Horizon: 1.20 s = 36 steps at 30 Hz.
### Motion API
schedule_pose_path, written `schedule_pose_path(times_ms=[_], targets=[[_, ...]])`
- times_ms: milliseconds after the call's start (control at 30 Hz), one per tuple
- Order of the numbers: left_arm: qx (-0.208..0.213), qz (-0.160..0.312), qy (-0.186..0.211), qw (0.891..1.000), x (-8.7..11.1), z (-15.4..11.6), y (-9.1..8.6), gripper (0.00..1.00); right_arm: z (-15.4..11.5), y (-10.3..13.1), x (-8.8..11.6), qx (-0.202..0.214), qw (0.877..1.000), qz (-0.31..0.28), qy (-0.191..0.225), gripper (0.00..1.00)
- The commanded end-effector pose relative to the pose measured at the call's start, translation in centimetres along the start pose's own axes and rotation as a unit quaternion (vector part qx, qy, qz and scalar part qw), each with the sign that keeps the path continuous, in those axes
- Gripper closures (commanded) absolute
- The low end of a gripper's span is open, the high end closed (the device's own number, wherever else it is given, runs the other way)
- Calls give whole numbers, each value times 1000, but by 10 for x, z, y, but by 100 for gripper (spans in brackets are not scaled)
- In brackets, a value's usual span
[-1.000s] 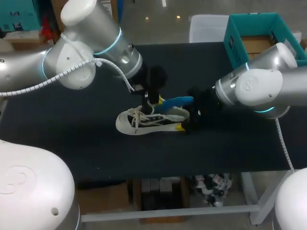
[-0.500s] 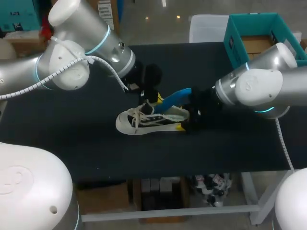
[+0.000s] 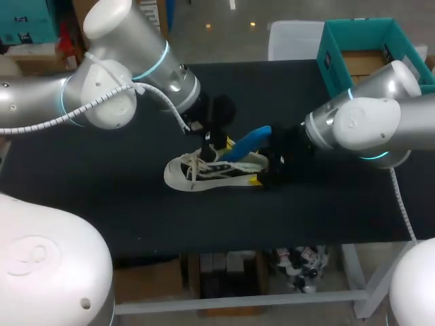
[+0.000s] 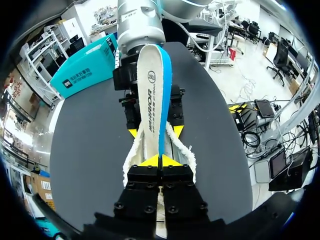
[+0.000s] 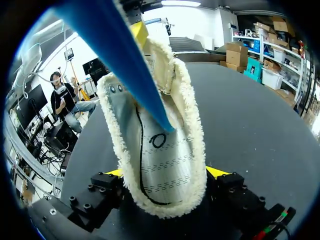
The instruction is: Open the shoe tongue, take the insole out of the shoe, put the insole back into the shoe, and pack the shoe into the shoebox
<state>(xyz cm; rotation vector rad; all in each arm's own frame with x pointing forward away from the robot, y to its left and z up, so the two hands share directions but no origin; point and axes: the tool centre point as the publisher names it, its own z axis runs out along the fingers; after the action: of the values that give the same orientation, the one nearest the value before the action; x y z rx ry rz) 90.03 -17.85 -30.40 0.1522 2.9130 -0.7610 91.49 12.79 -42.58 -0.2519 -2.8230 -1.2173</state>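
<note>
You had the shoe [image 3: 204, 173] resting on the desk [image 3: 102, 197], with the right jaws clamped across its heel. The left jaws were pinched on the insole [image 4: 152, 100] at the shoe's mouth, and its free end slanted up over the heel (blue underside showing). The step in hand was judged to be insole transfer, either extraction or reinsertion; the views did not settle which. The next move called for firm heel restraint and travel along the insole's length, not across it.
</note>
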Motion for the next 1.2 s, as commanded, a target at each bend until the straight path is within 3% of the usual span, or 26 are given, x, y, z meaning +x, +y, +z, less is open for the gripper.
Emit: schedule_pose_path(times_ms=[33, 67, 133, 300, 667, 867, 1200], targets=[[-2, -2, 5, 1000, -4, 8, -2, 96, 3, -2, 0, 0, 1000, 0, 2, 100], [-1, -3, 6, 1000, -4, 9, -2, 77, 3, -2, 0, 0, 1000, 0, 2, 100], [-1, -4, 7, 1000, -5, 10, -3, 66, 3, -2, 0, 0, 1000, 0, 2, 100], [1, -5, 9, 1000, -5, 12, -5, 58, 3, -2, 0, 0, 1000, 0, 2, 100], [25, 1, 6, 1000, 9, 12, -17, 62, 3, -2, 0, 0, 1000, 0, 2, 100], [19, -14, -21, 1000, 17, 14, -20, 62, 3, -2, 0, 0, 1000, 0, 2, 100], [1, -41, -43, 998, 7, 25, -29, 66, 3, -2, 0, 0, 1000, 0, 2, 100]])
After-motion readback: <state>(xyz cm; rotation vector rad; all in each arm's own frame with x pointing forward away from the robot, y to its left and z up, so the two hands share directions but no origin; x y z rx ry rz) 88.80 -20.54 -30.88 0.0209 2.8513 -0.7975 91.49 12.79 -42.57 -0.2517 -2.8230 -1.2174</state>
